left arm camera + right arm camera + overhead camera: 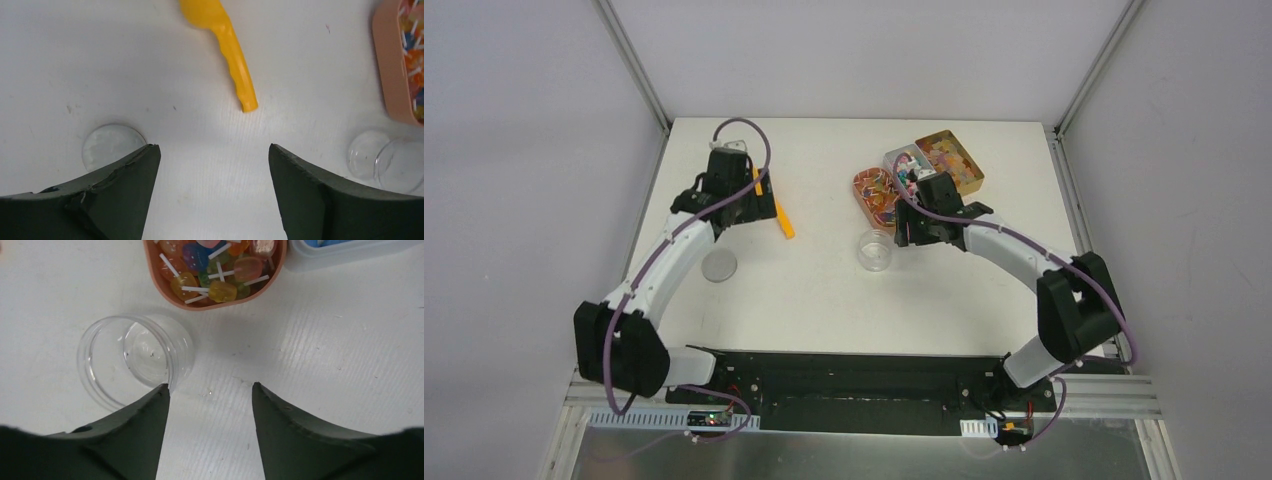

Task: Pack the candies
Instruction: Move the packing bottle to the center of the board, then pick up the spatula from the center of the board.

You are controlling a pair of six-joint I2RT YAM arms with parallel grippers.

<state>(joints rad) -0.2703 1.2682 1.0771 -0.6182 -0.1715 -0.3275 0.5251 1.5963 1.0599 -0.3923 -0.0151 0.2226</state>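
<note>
white table (824, 300): left gripper (214, 147) and right gripper (210, 386) reach forward, jaws apart.

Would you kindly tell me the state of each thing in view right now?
Jar: upright, lid off, empty.
Lid: flat on the table, apart from the jar.
Scoop: lying on the table, unheld.
Pink tray: open, holding lollipops.
White box: open, candies inside.
Left gripper: open, empty.
Right gripper: open, empty.

Clear glossy plastic jar (135, 357), smooth orange plastic scoop (232, 60), matt white tabletop (325, 365) faintly ribbed
</note>
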